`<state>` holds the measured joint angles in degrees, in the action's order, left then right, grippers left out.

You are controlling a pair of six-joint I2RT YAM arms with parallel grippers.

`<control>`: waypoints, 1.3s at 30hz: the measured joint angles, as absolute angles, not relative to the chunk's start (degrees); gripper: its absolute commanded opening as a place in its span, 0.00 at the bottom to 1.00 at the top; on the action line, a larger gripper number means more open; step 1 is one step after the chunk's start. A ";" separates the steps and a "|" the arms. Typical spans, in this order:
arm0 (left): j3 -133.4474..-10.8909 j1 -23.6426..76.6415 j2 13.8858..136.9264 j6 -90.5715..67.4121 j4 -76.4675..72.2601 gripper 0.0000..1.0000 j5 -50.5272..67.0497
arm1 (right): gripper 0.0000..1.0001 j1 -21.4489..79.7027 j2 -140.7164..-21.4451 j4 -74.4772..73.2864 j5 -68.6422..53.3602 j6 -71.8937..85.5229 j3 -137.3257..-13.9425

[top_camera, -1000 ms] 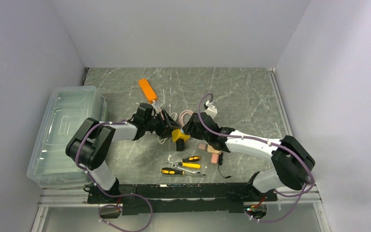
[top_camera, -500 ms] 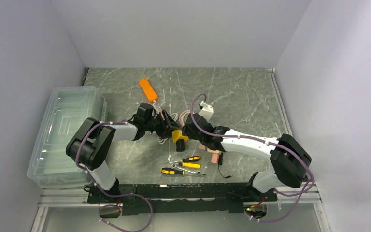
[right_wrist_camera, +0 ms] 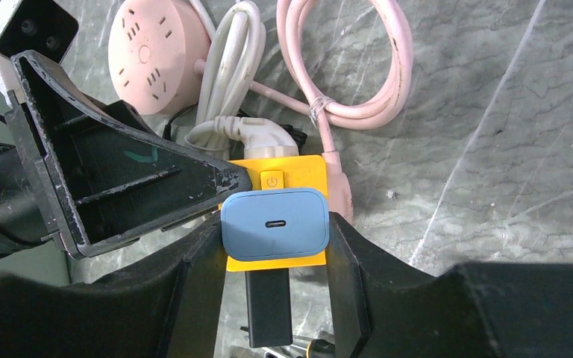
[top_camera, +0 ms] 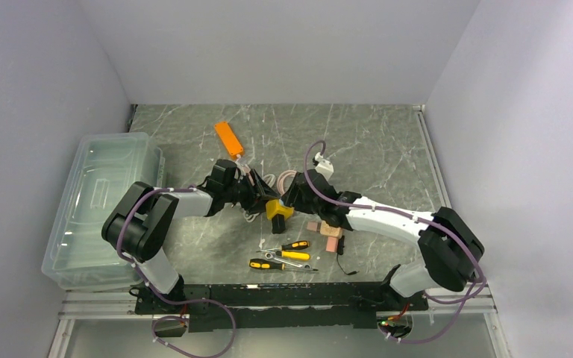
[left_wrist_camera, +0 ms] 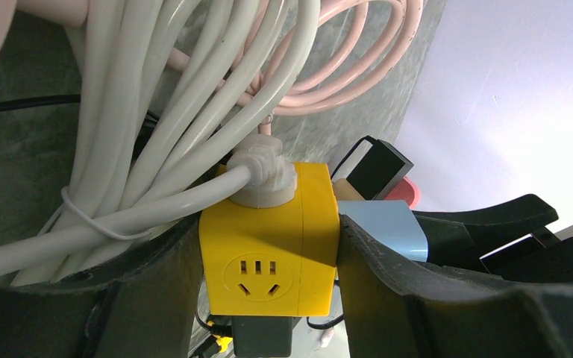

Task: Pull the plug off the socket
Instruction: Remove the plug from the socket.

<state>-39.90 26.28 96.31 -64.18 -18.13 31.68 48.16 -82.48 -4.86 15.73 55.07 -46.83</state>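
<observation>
Blue plug [right_wrist_camera: 274,224] sits on one face of the yellow cube socket [left_wrist_camera: 268,253] mid-way across the bench [top_camera: 388,149], port face toward the right wrist camera and long axis crosswise. A white cord [left_wrist_camera: 164,112] enters the socket's next face, a black plug [right_wrist_camera: 268,306] the opposite one, and a pink cord [right_wrist_camera: 358,67] and round pink power strip [right_wrist_camera: 153,56] lie behind. Right fingers [right_wrist_camera: 351,283] are clamped on the plug's two ends, left fingers [left_wrist_camera: 157,291] on the socket's sides.
</observation>
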 measured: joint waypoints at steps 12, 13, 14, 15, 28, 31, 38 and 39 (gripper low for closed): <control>-39.90 26.28 96.31 -64.07 -18.13 0.04 32.05 | 0.00 51.51 -83.55 -8.45 21.04 53.23 -49.67; -39.90 26.28 96.33 -64.10 -18.13 0.04 32.08 | 0.00 51.96 -84.01 -9.41 22.09 52.95 -50.48; -39.90 26.28 96.33 -64.12 -18.13 0.04 32.05 | 0.00 52.27 -84.40 -10.11 22.92 52.73 -51.11; -39.90 26.24 96.36 -64.14 -18.13 0.04 32.08 | 0.00 52.51 -84.68 -10.63 23.59 52.64 -51.57; -40.16 26.22 96.60 -64.18 -18.13 0.03 32.03 | 0.00 48.23 -83.35 -7.44 16.16 53.17 -49.04; -40.16 26.22 96.60 -64.18 -18.11 0.03 32.01 | 0.00 47.42 -83.26 -7.01 14.57 53.28 -48.82; -40.16 26.22 96.64 -64.18 -18.11 0.03 32.03 | 0.00 47.22 -83.26 -6.92 14.20 53.15 -48.80; -40.16 26.22 96.64 -64.18 -18.13 0.03 32.03 | 0.00 47.29 -83.26 -6.92 14.28 53.12 -48.80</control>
